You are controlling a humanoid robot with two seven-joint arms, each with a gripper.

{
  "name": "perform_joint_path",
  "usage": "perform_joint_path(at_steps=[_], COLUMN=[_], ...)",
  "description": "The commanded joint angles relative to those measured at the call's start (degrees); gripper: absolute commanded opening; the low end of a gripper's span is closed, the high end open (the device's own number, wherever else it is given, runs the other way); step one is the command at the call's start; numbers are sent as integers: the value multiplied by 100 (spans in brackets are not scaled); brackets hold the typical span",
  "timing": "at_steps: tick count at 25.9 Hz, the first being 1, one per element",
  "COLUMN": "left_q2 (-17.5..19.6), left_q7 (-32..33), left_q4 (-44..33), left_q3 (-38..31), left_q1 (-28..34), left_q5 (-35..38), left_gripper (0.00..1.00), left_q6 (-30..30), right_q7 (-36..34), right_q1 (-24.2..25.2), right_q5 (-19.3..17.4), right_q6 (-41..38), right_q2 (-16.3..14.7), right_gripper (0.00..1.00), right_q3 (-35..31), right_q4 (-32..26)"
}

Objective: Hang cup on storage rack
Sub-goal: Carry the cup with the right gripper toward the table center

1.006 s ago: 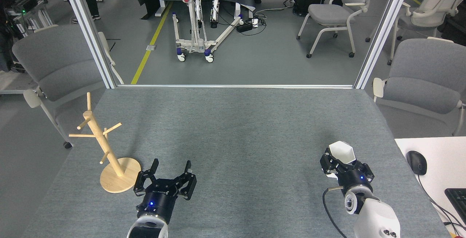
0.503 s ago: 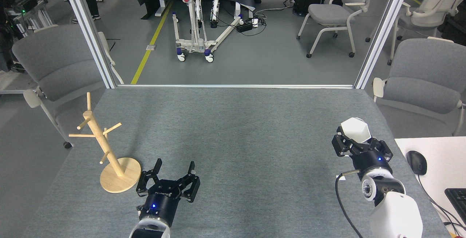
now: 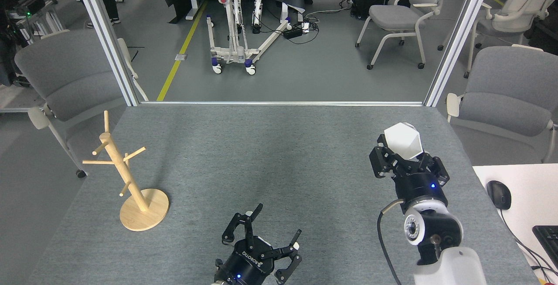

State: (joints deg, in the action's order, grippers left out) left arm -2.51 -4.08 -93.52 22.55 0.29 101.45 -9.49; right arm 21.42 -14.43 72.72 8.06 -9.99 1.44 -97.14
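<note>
R gripper at right of frame clamps cup; L gripper bottom centre, spread wide, empty; storage rack left.

Rack far left of cup

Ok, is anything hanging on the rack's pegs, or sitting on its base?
No. The storage rack has bare pegs and nothing on its round base. The cup is across the table, held in the right gripper. The pole hides a small strip of base behind it.
</note>
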Motion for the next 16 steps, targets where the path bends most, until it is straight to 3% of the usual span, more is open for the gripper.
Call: perform_joint_path(at_steps=[1,4,8,12,16], left_q2=[40,-31,-162,-303,-338], left_q7=[171,742,980,1032,1059], left_q4=[-87,-43,-8,27,150], left_q3=[408,707,769,716,681], left_q1=[-161,-583,-837,-960,-1075], left_q5=[473,648,622,587,543], left_gripper=[99,99,99,99,99], left_q6=[-18,-114,-281,-475,-519], right_q7=[179,407,926,1558,1682], right_q1=[-130,-456,-640,-667,-684], right_q5=[49,339,1042,1552,1684], right_q6=[934,1954,3061,3562,3632], right_q2=[23,85,489,718,788], right_gripper=[0,0,0,0,0], right_q3=[840,1623,2484,2967,3011], right_q4=[-332,-323,-288,-279,-271])
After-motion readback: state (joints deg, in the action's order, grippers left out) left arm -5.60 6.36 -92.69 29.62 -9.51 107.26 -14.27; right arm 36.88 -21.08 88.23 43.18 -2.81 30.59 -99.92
